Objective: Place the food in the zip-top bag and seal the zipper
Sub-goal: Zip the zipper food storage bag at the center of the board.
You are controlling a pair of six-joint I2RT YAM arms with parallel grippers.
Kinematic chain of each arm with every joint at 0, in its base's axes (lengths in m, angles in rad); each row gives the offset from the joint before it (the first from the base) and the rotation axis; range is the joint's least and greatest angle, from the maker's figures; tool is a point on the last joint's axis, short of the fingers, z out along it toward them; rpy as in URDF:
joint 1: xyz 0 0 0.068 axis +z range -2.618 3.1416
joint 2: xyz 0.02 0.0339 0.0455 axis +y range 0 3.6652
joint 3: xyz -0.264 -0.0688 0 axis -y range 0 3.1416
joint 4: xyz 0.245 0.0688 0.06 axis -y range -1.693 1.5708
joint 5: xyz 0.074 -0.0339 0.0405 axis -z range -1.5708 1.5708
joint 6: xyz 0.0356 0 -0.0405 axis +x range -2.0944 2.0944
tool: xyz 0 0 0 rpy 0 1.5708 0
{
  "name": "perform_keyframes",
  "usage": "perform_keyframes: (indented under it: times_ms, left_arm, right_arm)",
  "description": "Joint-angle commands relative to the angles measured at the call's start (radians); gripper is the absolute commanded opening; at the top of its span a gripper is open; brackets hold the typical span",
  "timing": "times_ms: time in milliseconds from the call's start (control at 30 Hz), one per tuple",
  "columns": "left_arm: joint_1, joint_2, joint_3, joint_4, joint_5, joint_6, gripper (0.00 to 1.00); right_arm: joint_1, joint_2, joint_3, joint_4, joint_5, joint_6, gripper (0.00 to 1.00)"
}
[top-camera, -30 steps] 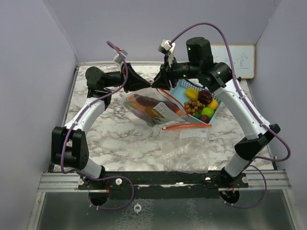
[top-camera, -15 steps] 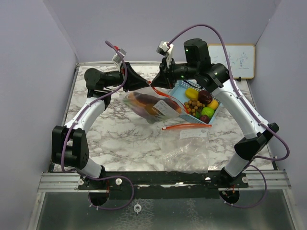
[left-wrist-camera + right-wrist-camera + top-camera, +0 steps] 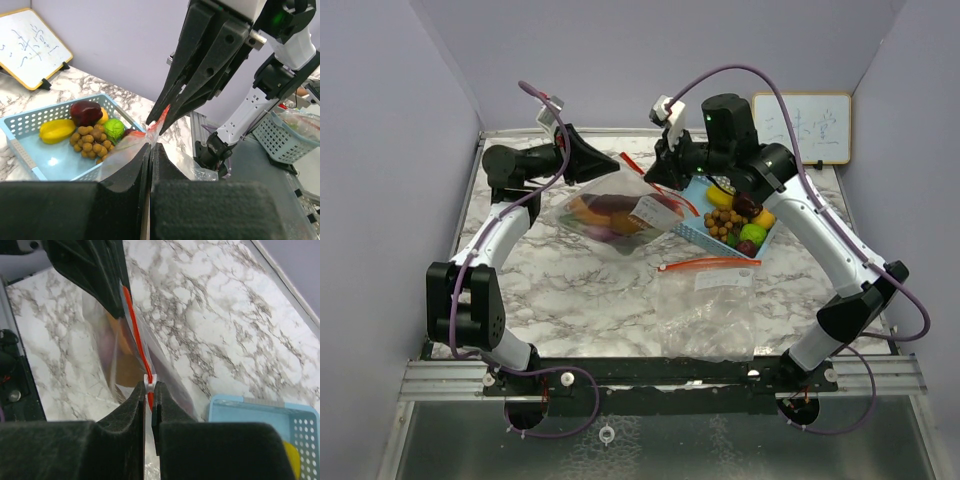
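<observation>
A clear zip-top bag (image 3: 615,212) with a red zipper hangs in the air between my two grippers, with purple and orange food inside. My left gripper (image 3: 603,160) is shut on the bag's left top corner (image 3: 150,131). My right gripper (image 3: 655,172) is shut on the white zipper slider (image 3: 150,382) on the red zipper track (image 3: 136,335). More food lies in the blue mesh basket (image 3: 704,232): a yellow fruit (image 3: 56,130), brown grape bunch (image 3: 88,140), lime-green fruit (image 3: 114,129) and dark purple fruit (image 3: 85,112).
A second, empty zip-top bag (image 3: 710,300) with a red zipper lies on the marble table near the front. A small whiteboard (image 3: 810,125) leans at the back right. Grey walls close in the left, right and back.
Both grippers have pulled apart: the left gripper moved up and left, and the bag now hangs further left, stretched between them.
</observation>
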Motion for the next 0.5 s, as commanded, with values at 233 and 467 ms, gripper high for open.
perform_keyframes:
  times_ms: [233,467]
  left_arm:
    - [0.125,-0.035,0.017,-0.012,-0.120,0.033,0.00]
    - [0.166,-0.024,0.039,-0.199,-0.122,0.136,0.00]
  right_arm:
    - [-0.029,-0.127,-0.278,-0.056,0.311,0.004,0.02]
    - [-0.047,-0.205,-0.451,-0.063,0.459,0.068,0.02]
